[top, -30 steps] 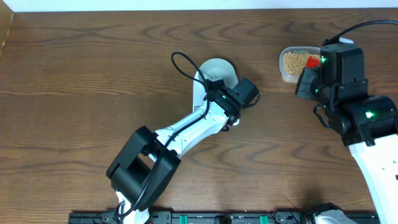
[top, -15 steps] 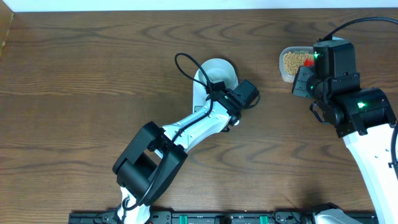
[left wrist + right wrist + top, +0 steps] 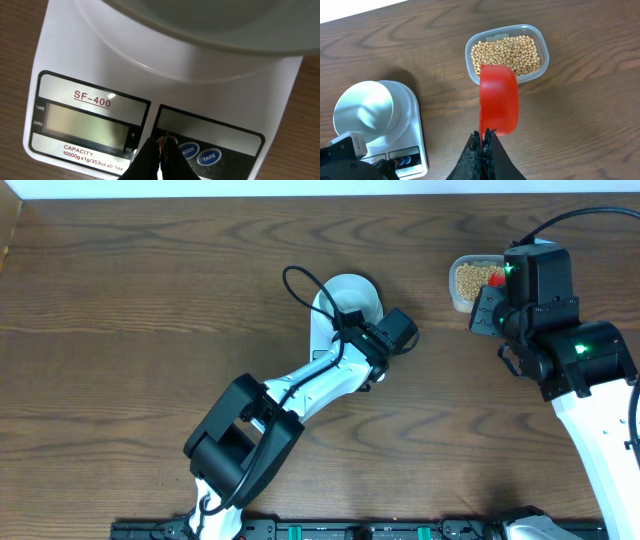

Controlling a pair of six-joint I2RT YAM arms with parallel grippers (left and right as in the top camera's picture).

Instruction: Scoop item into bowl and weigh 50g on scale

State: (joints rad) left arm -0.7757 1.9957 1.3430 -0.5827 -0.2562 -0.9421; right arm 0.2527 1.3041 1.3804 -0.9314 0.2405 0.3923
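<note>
Overhead and wrist views of the weighing set-up on a wooden surface (image 3: 150,280). The scale (image 3: 65,65) lies near the centre with the bowl (image 3: 225,20) standing on its platform, towards the far end. The grey display (image 3: 87,125) is blank. The left hand (image 3: 161,145) is closed, fingers pressed together with nothing held. Its tips rest on the scale's front panel just left of the MODE button (image 3: 188,150) and the TARE button (image 3: 209,158). A small reddish spot shows between the tips, possibly a third button. The beans (image 3: 507,52) fill the clear tub (image 3: 542,55), which stands well apart from the scale, at the far right. The right hand (image 3: 484,135) is closed on the red scoop (image 3: 498,102), gripping its near end. The scoop is held with its far edge over the tub's near rim. Its contents cannot be seen.
</note>
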